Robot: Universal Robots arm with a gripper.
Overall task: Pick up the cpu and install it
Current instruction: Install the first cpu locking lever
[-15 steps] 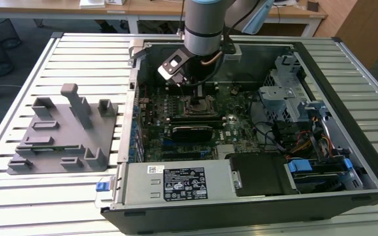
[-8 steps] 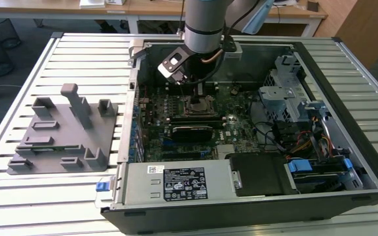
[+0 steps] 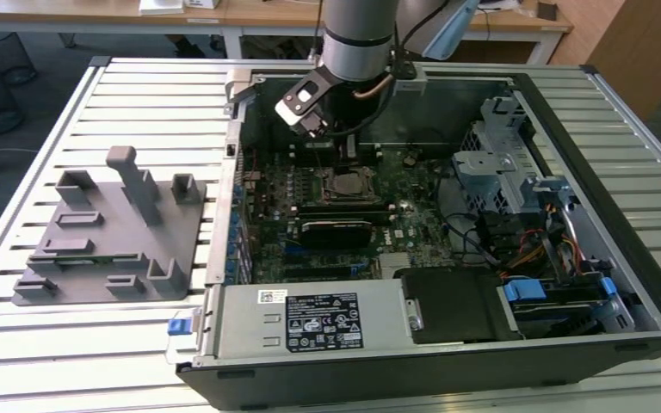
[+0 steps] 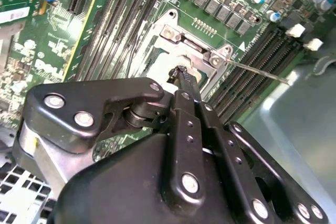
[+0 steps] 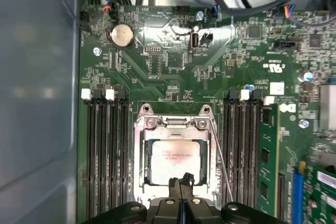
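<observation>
The cpu [image 5: 176, 160] lies inside the socket frame [image 5: 140, 150] on the motherboard. The board sits in the computer case [image 3: 423, 379] on the table [image 3: 135, 95], with the socket toward the table edge at the back of the exterior view. The pincer [image 5: 181, 183] is clenched, fingertips pressed together with nothing between them, poised at the chip's edge. Whether it touches cannot be told. The step looks like seating, so it calls for a straight, light push with no sideways drag. The tip should stay clear of the thin lever wire [image 5: 220, 163] and the memory slots [image 5: 107, 150].
</observation>
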